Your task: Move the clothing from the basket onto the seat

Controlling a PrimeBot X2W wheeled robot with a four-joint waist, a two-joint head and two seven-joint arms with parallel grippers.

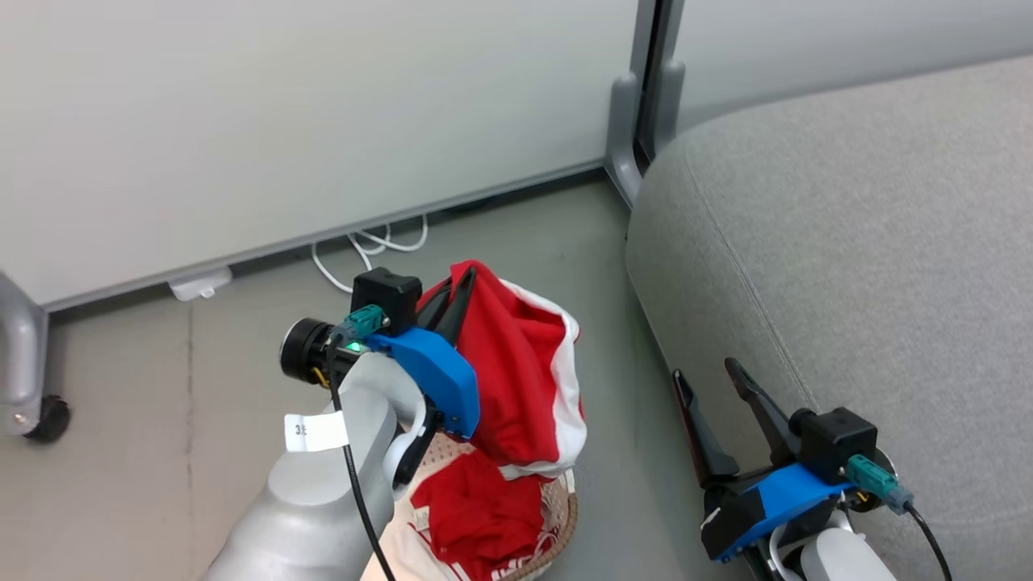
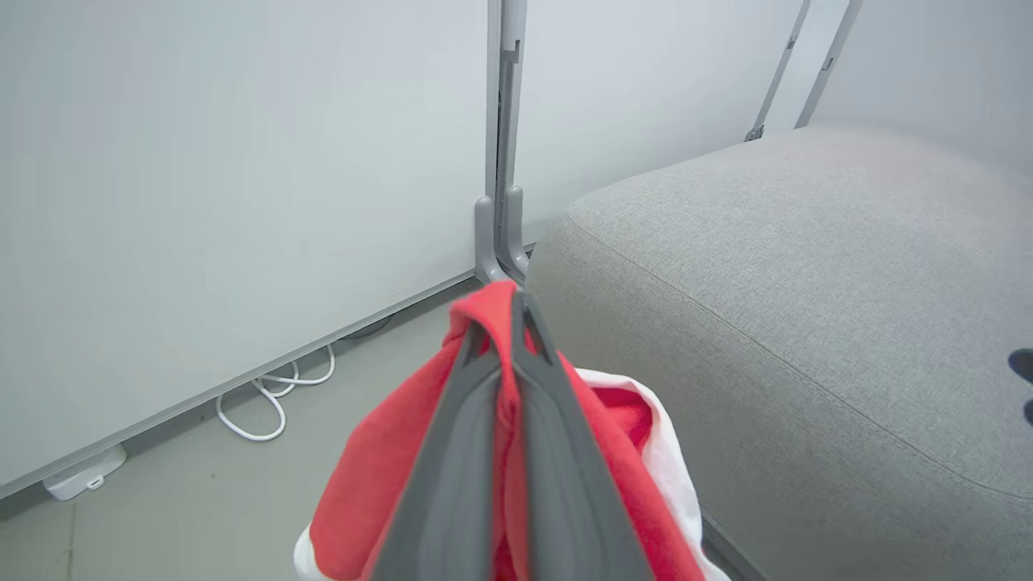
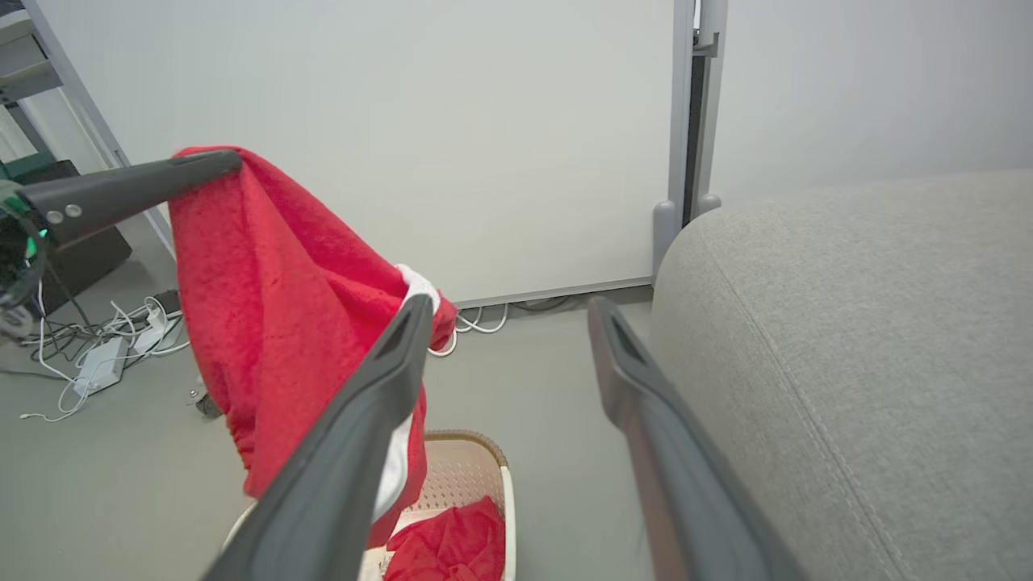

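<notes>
Nearest the robot, the cream perforated laundry basket (image 1: 570, 516) stands on the grey floor (image 1: 202, 379), with a second red garment (image 1: 476, 512) crumpled inside it. The pale left forearm (image 1: 323, 492) crosses above the basket's left part and hides it. Just above the basket, the left gripper (image 1: 458, 284) is clamped tight on a fold of the red garment (image 1: 516, 363). This garment hangs free from the fingertips, with white trim down its right edge and its lower hem just over the cloth in the basket.

To the right, the right gripper (image 1: 704, 369) has its jaws spread wide with nothing between them. It is low beside the rounded side of the light grey sofa seat cushion (image 1: 847, 242). A strip of floor lies between the hanging garment and the cushion, with this gripper at its near end.

Farther back, a white cable (image 1: 367, 246) loops on the floor beside a small white adapter (image 1: 198, 284). Behind them stands the pale wall panel (image 1: 323, 121), with a grey post (image 1: 637, 121) behind the cushion's far corner. A black caster (image 1: 48, 418) sits at the far left.
</notes>
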